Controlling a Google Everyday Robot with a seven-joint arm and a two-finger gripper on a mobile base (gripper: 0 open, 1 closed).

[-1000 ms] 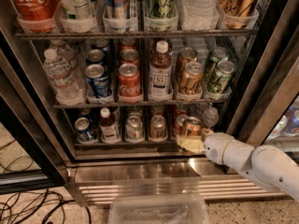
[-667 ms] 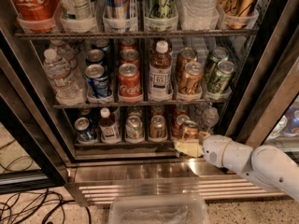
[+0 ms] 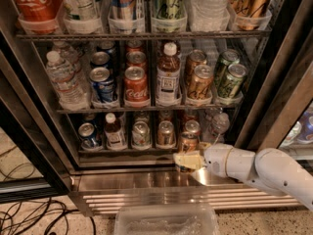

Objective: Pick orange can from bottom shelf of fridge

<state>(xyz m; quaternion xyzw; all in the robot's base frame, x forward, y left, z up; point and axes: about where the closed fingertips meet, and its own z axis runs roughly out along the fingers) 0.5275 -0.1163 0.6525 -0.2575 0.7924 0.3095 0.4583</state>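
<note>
At the front edge of the bottom shelf (image 3: 124, 151) of the fridge (image 3: 122, 181), the gripper (image 3: 185, 160) (its 2 pale fingers clasped around the lower body) grips the orange can (image 3: 187, 142), just right of 2 silver cans (image 3: 166, 132).

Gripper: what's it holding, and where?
The gripper, at the front of the bottom wire shelf, apparently holds the coppery orange aluminium can by its lower body.
</note>
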